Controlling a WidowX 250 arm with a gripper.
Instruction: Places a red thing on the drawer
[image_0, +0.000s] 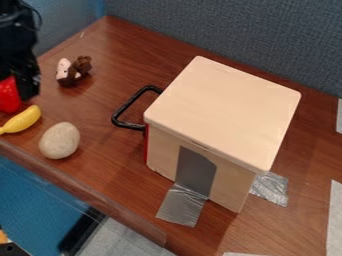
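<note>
**One red object seen against the black tool at the view's left edge**

Wood-grained brown is shown across the table, which is backed by a blue-grey fabric partition. Below the near edge, a blue panel and a grey floor are seen. The wooden drawer cabinet is fixed to the table with silver duct tape, and its black handle is pointed toward the view's left. Between cabinet and tool, a yellow toy banana, a beige stone-like lump and a brown-and-white plush toy are set apart on the table. White strips are seen along the right edge.

The tool is cut off by the frame, and whether it is wide, narrow or closed on something cannot be told. The red object is also cropped and partly covered by the tool; whether it is held or supported by the table cannot be made out. The drawer front is mostly hidden, with only a red sliver seen below the handle. An orange item is cropped at lower left.
</note>
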